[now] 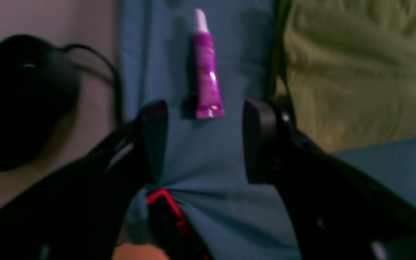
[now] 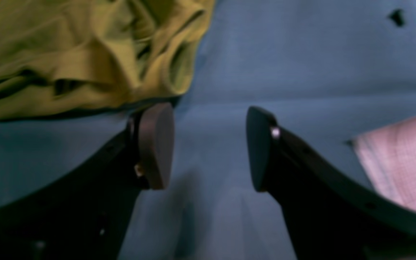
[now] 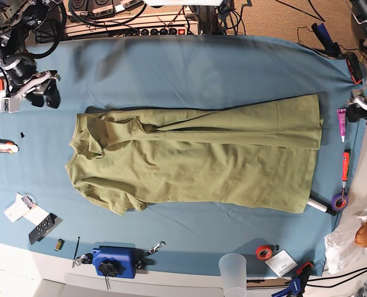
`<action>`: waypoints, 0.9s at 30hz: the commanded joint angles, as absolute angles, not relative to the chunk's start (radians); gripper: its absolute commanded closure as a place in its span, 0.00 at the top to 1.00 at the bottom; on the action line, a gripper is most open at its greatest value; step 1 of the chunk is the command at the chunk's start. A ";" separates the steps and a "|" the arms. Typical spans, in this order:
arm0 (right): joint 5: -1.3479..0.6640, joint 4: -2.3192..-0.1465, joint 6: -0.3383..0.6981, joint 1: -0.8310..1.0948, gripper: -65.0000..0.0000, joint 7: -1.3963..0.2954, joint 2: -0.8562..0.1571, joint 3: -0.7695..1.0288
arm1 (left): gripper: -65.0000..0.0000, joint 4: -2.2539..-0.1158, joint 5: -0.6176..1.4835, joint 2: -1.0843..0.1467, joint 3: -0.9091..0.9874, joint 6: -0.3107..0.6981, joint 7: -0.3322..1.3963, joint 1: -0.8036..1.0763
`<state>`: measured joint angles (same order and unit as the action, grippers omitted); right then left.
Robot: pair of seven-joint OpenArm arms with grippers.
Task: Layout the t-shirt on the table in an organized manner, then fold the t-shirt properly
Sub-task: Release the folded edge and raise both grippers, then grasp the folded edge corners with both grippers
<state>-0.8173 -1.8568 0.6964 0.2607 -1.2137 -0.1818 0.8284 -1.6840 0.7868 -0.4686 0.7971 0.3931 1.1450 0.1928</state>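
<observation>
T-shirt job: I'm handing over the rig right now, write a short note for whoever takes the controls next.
Left gripper: open, holding nothing, well above the table edge beside a purple tube, close to the shirt's hem end.
Right gripper: open, holding nothing, over bare cloth just off the collar and sleeve end.
T-shirt: lies lengthwise across the middle of the table, one long side folded over the body, collar end bunched and wrinkled.
Done: shirt roughly spread, one lengthwise fold in.
Left: smooth the collar and sleeve end, fold the other long side, then fold across its length.
</observation>
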 commanded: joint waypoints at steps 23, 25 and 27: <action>-0.846 -1.496 0.698 0.067 0.49 -1.122 -0.191 0.653 | 0.51 -1.699 0.921 -0.394 0.860 0.493 1.022 0.186; -0.849 -1.496 0.698 0.067 0.49 -1.122 -0.191 0.653 | 0.51 -1.699 0.920 -0.358 0.859 0.491 1.065 0.186; -0.849 -1.496 0.698 0.067 0.49 -1.122 -0.191 0.653 | 0.51 -1.697 0.920 -0.332 0.841 0.491 1.093 0.186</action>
<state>-0.8219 -1.4807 0.6861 0.0776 -1.1404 -0.1768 0.6495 -1.6833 0.9001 -0.3122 0.8371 0.4873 1.1103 0.1921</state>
